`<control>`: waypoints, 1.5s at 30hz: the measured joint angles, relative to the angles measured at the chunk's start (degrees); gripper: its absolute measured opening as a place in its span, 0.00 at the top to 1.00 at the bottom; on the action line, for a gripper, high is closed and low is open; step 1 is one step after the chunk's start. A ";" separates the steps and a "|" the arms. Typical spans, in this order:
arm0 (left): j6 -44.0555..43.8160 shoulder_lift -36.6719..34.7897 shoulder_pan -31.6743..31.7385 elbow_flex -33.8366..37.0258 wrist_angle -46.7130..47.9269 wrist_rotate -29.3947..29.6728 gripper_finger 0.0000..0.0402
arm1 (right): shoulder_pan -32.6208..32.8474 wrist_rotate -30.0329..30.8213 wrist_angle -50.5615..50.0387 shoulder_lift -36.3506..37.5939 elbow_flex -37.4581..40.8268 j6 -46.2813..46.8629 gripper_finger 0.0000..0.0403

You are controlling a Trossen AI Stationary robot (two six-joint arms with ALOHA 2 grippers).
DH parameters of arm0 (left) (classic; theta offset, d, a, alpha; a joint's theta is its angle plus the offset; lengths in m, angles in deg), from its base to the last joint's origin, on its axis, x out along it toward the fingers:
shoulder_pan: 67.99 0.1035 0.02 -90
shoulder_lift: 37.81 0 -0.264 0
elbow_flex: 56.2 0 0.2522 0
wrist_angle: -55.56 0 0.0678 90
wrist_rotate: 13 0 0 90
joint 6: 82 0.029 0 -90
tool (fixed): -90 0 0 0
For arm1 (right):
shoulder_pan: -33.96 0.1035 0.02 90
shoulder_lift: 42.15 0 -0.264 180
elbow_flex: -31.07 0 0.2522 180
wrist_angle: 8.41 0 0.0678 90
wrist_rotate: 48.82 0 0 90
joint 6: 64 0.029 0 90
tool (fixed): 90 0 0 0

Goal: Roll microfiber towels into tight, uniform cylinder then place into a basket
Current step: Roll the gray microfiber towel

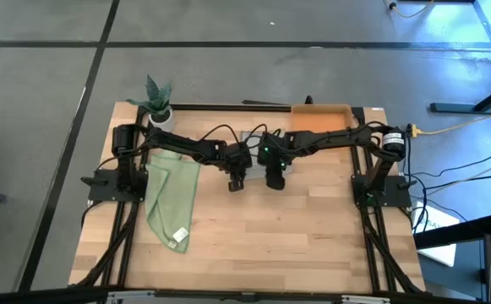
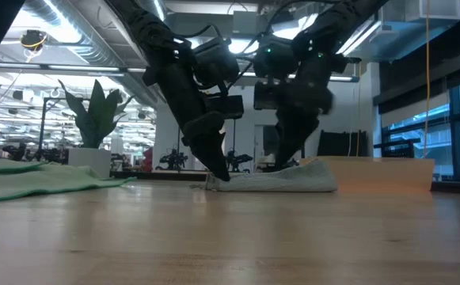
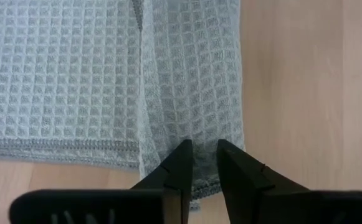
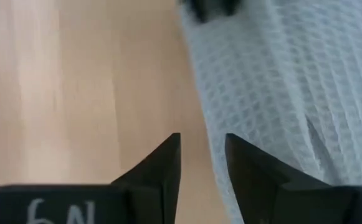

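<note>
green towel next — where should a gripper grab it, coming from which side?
Probably the near corner of the green towel, by its white tag, with the left gripper coming straight down. The cloth lies flat and long on the table's left; that corner sits free on bare wood, clear of the plant pot.

The table (image 1: 253,228) is pale, honey-coloured wood with a faint plank grain. One towel (image 1: 171,199) is light green with a small white tag (image 1: 179,236) at its corner. The other towel (image 3: 75,81) is light grey, woven in a fine waffle grid of small squares with a stitched hem. The basket (image 1: 321,118) is orange. The plant (image 1: 156,91) has dull green leaves and stands in a white pot (image 1: 160,113). Both arms are black, and so are the fingers (image 3: 174,174) in the wrist views. The floor (image 1: 42,84) is grey with dark lines.
</note>
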 joint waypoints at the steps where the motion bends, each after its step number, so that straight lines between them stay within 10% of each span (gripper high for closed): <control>1: 0.00 0.00 0.00 0.00 0.01 0.00 0.83 | 0.63 1.50 -0.05 0.04 0.40 -3.18 0.69; 25: -0.13 0.00 0.13 -0.02 0.13 -0.09 0.83 | 2.81 16.20 13.99 0.22 12.03 -11.00 0.69; 36: -0.24 0.00 0.13 -0.02 0.22 -0.08 0.83 | 2.59 19.42 16.02 0.02 12.14 -6.03 0.97; 45: 1.68 -0.36 -1.43 -0.03 0.23 -0.12 0.83 | 2.50 16.45 15.92 0.02 12.14 -1.88 0.99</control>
